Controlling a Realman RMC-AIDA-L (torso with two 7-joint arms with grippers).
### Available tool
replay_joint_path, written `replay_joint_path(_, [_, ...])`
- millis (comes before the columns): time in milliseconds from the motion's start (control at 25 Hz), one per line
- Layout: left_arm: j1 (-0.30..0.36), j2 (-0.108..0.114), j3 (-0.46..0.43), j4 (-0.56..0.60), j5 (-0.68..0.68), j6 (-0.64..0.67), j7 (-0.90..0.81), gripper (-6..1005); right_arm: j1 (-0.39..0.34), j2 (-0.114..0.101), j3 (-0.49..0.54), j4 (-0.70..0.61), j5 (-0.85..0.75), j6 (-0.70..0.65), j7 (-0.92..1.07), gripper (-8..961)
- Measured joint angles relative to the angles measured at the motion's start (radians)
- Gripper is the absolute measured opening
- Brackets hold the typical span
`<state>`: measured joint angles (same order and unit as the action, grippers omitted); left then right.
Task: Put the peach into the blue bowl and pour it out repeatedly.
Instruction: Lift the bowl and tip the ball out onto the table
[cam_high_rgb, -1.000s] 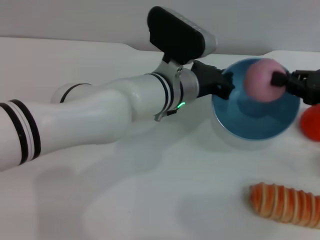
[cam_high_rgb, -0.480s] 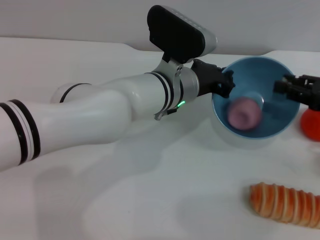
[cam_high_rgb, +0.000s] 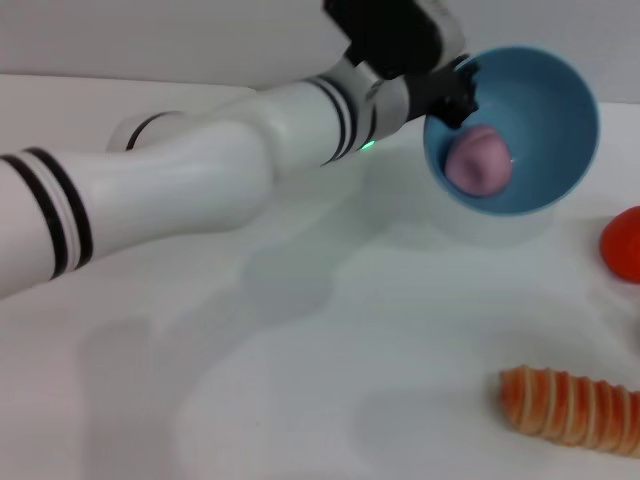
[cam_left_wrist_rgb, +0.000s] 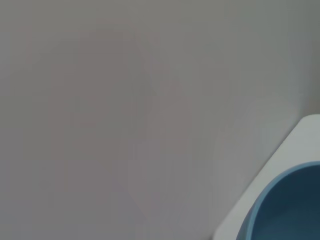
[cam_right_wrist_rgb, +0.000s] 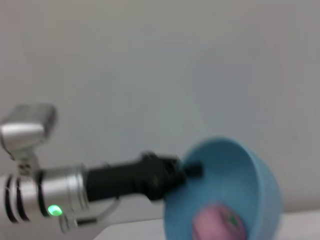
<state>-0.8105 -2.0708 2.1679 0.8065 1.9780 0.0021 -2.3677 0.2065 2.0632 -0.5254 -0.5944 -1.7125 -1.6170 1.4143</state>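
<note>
Your left gripper (cam_high_rgb: 462, 90) is clamped on the near-left rim of the blue bowl (cam_high_rgb: 545, 95), its jaws closed across the rim wall, and the bowl hangs above the white bench (cam_high_rgb: 330, 330), tipped so that its open mouth faces you. The peach (cam_high_rgb: 478, 161) sits inside the bowl, resting against the lower inner wall close to the gripped edge. From the right wrist view you see the same thing side-on: the black gripper (cam_right_wrist_rgb: 187, 170) at the bowl's rim (cam_right_wrist_rgb: 235, 150) and the peach (cam_right_wrist_rgb: 219, 222) low in the hollow. Your right gripper is out of sight in every view. On the bench a red round object (cam_high_rgb: 624, 243) lies at the right edge, and an orange-and-white striped roll (cam_high_rgb: 568, 406) lies nearer you, well apart from the bowl.
</note>
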Motion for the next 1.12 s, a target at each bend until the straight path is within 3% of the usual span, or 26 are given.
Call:
replay_joint_path(280, [-0.073,-0.007,-0.019,0.015,0.001,-0.018,0.254,0,-0.076,0.002,0.047,0.169,-0.001,-0.028,-0.121,413])
replay_joint_path(440, [-0.076,-0.008,0.041,0.035,0.001,-0.082,0.39,0,-0.088,0.001,0.075,0.244,-0.002,0.009,-0.171,413])
replay_joint_path(760, [0.001,-0.008,0.276,0.096,0.007,-0.323,0.669,-1,-0.083,0.002,0.076,0.272,-0.009,0.032,-0.184,413])
replay_joint_path(1120, [0.077,-0.008,0.392,0.104,0.18,-0.472,0.784,-1,-0.062,0.002,0.069,0.284,-0.009,0.042,-0.184,412])
